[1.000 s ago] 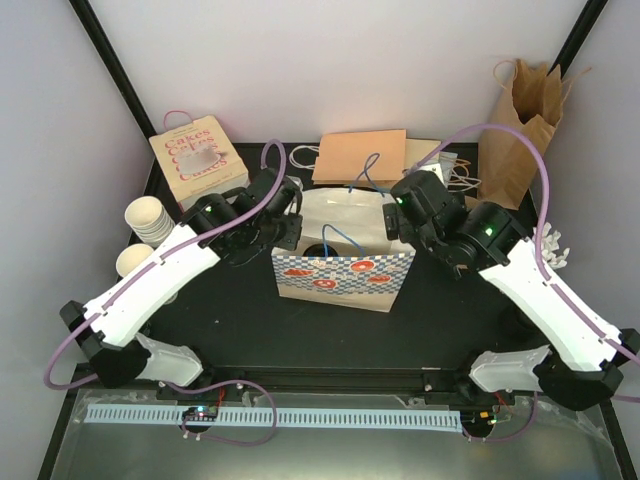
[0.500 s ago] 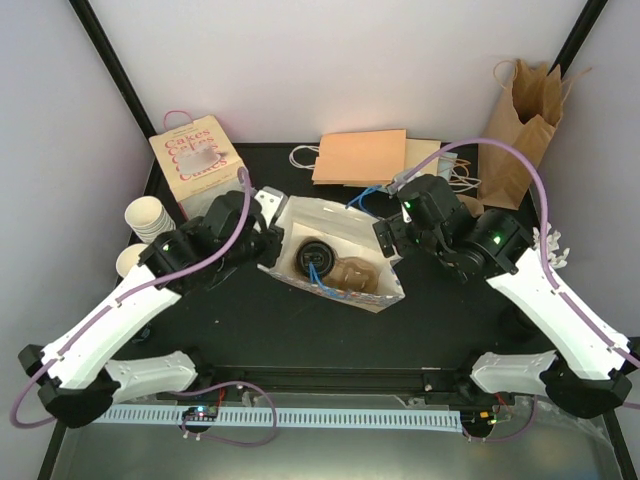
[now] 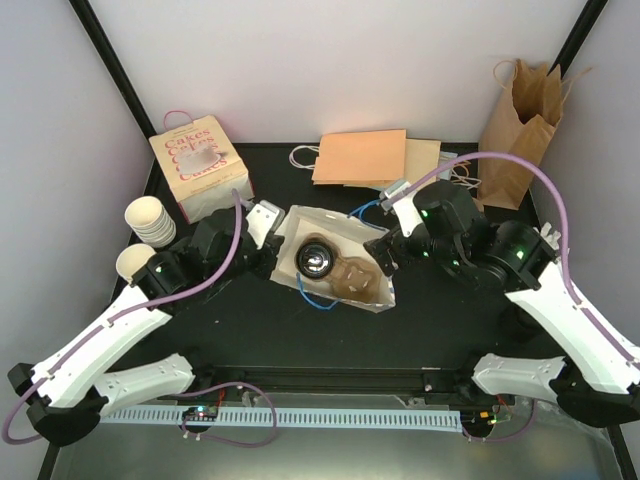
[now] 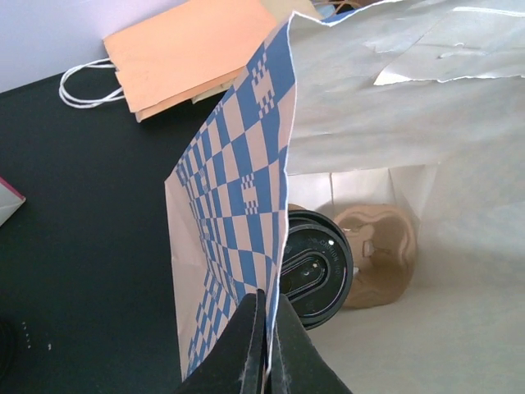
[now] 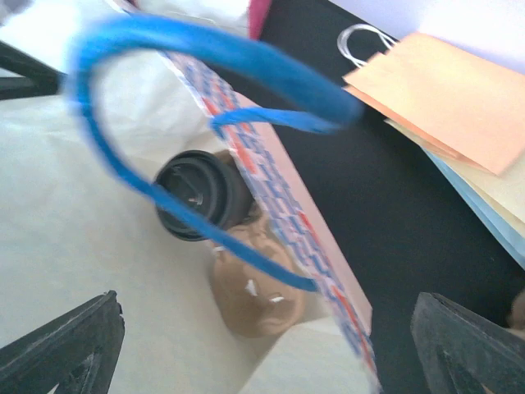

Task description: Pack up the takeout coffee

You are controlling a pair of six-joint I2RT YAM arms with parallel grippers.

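Observation:
A blue-checked paper bag [image 3: 372,297] lies tipped and open at the table's centre. Inside, a coffee cup with a black lid [image 3: 314,259] sits in a brown pulp carrier [image 3: 353,279]. My left gripper [image 3: 276,238] is shut on the bag's left rim; in the left wrist view the gripper [image 4: 267,328] pinches the checked wall [image 4: 234,213] beside the lid [image 4: 316,267]. My right gripper [image 3: 386,252] is open at the bag's right rim. In the right wrist view it [image 5: 262,345] straddles that wall, with the blue handle [image 5: 205,49], lid [image 5: 197,197] and carrier [image 5: 258,287] ahead.
Stacked cream paper cups [image 3: 150,220] and a single one [image 3: 133,262] stand at the left edge. A pink "Cakes" bag [image 3: 200,165] is behind them. Flat orange paper bags [image 3: 365,155] lie at the back, and a brown paper bag [image 3: 520,130] stands at the back right.
The bag has tipped from upright so its open mouth shows the lidded cup. My left gripper barely moved, still on the rim; my right gripper shifted left, still open.

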